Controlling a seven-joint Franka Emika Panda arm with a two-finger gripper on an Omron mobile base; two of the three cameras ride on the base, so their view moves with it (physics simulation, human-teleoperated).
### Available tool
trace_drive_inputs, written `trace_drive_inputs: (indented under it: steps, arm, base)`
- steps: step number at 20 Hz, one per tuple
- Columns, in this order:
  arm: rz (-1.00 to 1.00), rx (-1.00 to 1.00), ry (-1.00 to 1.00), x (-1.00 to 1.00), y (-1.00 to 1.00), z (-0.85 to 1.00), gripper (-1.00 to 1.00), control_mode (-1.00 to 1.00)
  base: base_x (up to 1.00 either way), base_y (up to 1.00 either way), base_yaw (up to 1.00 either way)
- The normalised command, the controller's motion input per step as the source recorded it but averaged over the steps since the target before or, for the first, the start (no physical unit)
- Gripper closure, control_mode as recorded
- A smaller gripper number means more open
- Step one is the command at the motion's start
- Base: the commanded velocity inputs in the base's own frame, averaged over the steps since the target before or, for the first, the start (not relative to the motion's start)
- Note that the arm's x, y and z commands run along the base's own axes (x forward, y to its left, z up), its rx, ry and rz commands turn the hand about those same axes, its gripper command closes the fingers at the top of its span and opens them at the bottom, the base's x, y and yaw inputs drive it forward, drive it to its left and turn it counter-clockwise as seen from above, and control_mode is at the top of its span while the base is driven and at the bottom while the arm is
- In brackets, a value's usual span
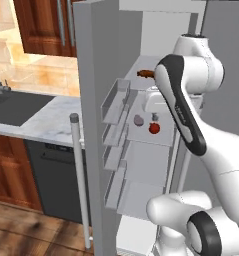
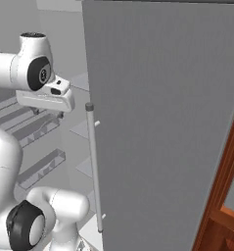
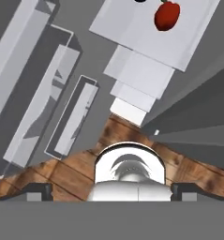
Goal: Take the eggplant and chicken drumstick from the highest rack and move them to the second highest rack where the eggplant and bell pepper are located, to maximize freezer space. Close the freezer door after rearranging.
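Note:
A brown chicken drumstick (image 1: pixel 146 74) lies on the highest rack (image 1: pixel 141 65) of the open freezer. One rack lower, a dull purple eggplant (image 1: pixel 139 120) and a red bell pepper (image 1: pixel 154 128) rest side by side on the second rack (image 1: pixel 141 136). My gripper (image 1: pixel 154 116) hangs open and pointing down out in front of the racks, with nothing in it. In the hand view the pepper (image 3: pixel 167 15) sits at the top, and the fingertips (image 3: pixel 38 191) stand far apart. The top rack's eggplant is hidden behind my arm.
The freezer door (image 1: pixel 91 125) stands open on the left with several clear bins (image 1: pixel 116 100) and a long handle (image 1: pixel 80 180). A large grey door panel (image 2: pixel 162 122) with its handle (image 2: pixel 94 166) is close on the right. A marble counter (image 1: pixel 41 117) and a dishwasher (image 1: pixel 56 175) lie further left.

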Motion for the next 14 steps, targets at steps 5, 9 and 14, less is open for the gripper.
trace_drive_inputs:
  steps: [5,9,14]
  arm:
    - [0.00,0.00,-0.07,0.00,0.62,0.04,-1.00,-1.00]
    - [0.00,0.00,-0.22,0.06,0.65,0.01,-1.00,-1.00]
    - [-0.01,0.00,-0.27,0.25,0.64,0.00,-1.00,-1.00]
  base:
    - [0.00,0.00,0.00]
    - [0.00,0.00,0.00]
    - [0.00,0.00,0.00]
